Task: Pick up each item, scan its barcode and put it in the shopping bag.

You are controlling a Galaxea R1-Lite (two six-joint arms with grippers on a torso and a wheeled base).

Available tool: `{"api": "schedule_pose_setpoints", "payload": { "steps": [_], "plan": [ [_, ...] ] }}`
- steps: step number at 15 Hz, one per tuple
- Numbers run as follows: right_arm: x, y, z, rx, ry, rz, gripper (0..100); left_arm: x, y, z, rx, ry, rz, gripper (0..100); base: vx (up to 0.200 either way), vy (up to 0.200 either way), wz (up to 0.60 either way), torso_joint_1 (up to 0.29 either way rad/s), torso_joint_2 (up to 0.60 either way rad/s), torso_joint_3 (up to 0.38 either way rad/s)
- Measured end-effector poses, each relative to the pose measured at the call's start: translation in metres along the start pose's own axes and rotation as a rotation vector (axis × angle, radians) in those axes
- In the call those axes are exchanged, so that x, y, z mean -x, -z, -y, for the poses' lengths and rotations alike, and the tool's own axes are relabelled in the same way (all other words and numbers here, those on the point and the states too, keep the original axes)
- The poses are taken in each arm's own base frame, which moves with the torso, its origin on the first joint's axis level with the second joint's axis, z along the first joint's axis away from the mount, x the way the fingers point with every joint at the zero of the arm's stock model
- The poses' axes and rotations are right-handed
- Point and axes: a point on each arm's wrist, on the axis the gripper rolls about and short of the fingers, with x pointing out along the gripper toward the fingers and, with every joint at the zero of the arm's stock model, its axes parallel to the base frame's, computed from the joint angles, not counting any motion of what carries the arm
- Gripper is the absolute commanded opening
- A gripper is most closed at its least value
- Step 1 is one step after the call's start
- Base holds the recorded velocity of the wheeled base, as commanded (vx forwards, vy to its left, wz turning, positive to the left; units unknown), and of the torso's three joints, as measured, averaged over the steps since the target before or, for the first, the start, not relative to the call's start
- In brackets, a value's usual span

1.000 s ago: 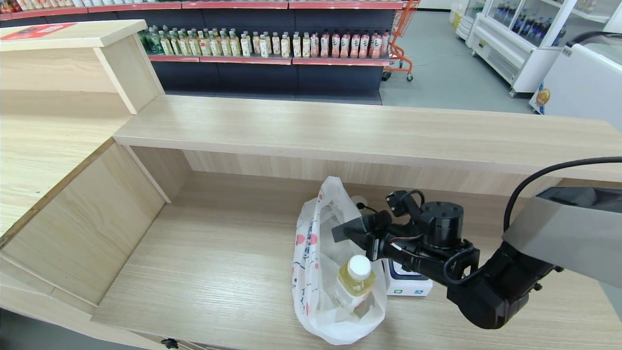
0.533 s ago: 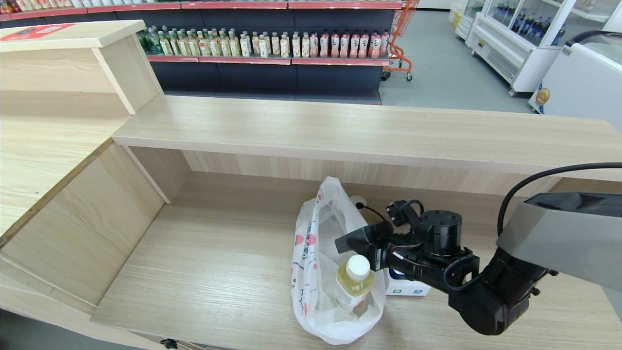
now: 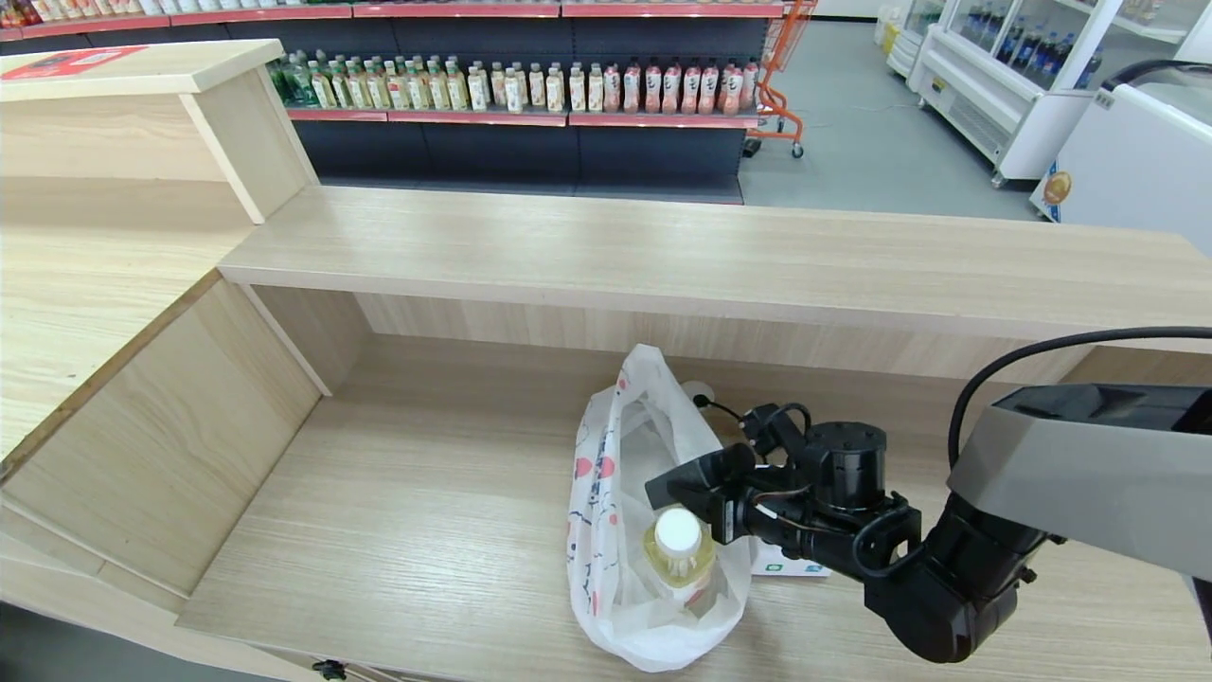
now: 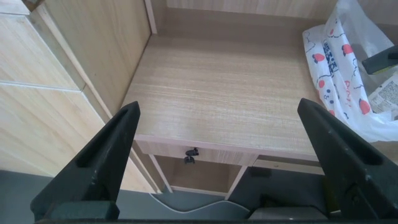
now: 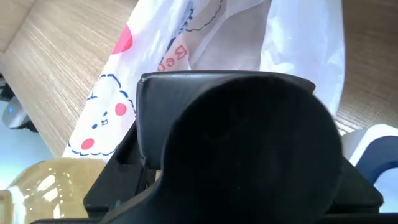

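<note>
Left wrist view looks past the left gripper (image 4: pixel 219 109), whose fingers (image 4: pixel 99 162) are spread wide with nothing between them, poised off the near edge of the wooden counter (image 4: pixel 217 81). The shopping bag (image 4: pixel 336 62) lies well off to the robot's right of those fingers. Further right, in the head view, the bag stands open on the counter with a bottle (image 3: pixel 678 561) upright inside it, white cap on top. The right gripper (image 3: pixel 674 485) hangs at the bag's mouth, its tip just above the cap; it is clamped on a dark item, not the bottle. Just to the right, partly under the wrist, sits a white box (image 3: pixel 791 565), probably the scanner. The step in hand looks like bagging the dark item, and it seems nearly done. The next move calls for a full release. After that comes a straight lift clear of the thin plastic, so the bag is not snagged and the bottle is not tipped.
</note>
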Motion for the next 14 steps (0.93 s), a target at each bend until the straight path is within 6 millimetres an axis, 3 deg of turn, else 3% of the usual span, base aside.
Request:
{"api": "schedule_pose_setpoints", "payload": {
  "steps": [2, 3, 10, 14],
  "plan": [
    [-0.001, 0.002, 0.000, 0.028, 0.000, -0.004, 0, 0.000, 0.000, 0.000, 0.000, 0.000, 0.000, 100, 0.000, 0.000, 0.00, 0.000, 0.00, 0.000],
    [-0.002, 0.004, 0.001, 0.046, 0.000, -0.007, 100, 0.000, 0.000, 0.000, 0.000, -0.001, 0.000, 100, 0.000, 0.000, 0.00, 0.000, 0.00, 0.000],
    [-0.005, -0.002, 0.002, 0.067, -0.011, 0.050, 100, 0.000, 0.000, 0.000, 0.000, 0.000, 0.000, 100, 0.000, 0.000, 0.00, 0.000, 0.00, 0.000],
    [-0.003, -0.025, 0.002, 0.098, -0.010, 0.130, 100, 0.000, 0.000, 0.000, 0.000, 0.000, 0.000, 100, 0.000, 0.000, 0.00, 0.000, 0.00, 0.000]
  ]
}}
